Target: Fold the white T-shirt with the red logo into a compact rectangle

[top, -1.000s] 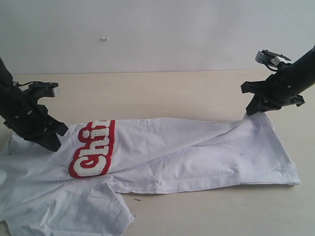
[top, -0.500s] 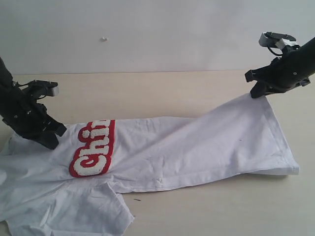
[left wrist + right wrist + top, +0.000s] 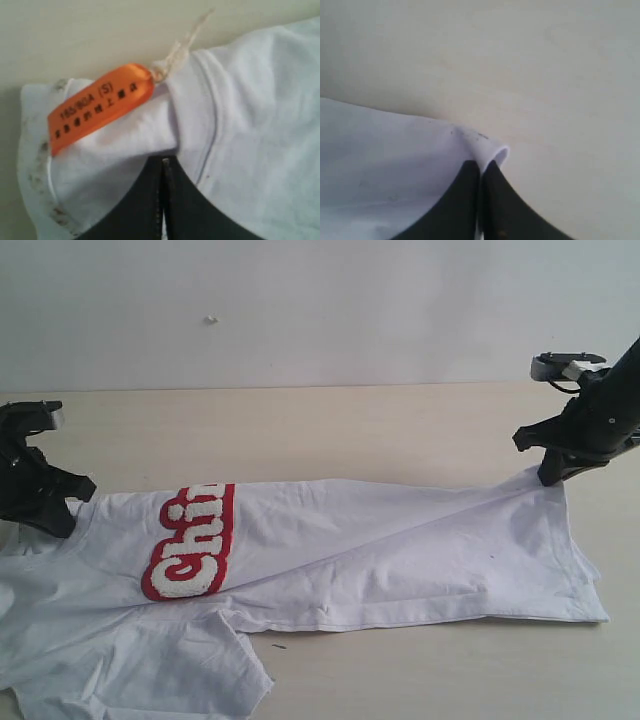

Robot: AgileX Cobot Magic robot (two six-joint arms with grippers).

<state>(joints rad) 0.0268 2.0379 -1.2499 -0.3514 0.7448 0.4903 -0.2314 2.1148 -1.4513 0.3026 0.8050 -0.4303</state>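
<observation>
The white T-shirt (image 3: 380,560) lies stretched lengthwise across the table, folded along its length. Its red logo (image 3: 192,543) shows only the letters "Chin" before the fold hides the rest. My left gripper (image 3: 58,523) is shut but empty over the shirt's neck end at the far left. In the left wrist view that gripper (image 3: 163,161) is over the cloth beside the orange neck tag (image 3: 100,106). My right gripper (image 3: 550,476) is shut on the hem corner at the right, seen pinched in the right wrist view (image 3: 481,165).
The light wooden table (image 3: 330,430) runs back to a plain white wall (image 3: 320,300). One sleeve (image 3: 190,670) spreads towards the front left edge of the view.
My left gripper has moved left, leaving the neck end in place. My right gripper rose with the hem corner, then came back down and right, drawing the shirt taut and flatter.
</observation>
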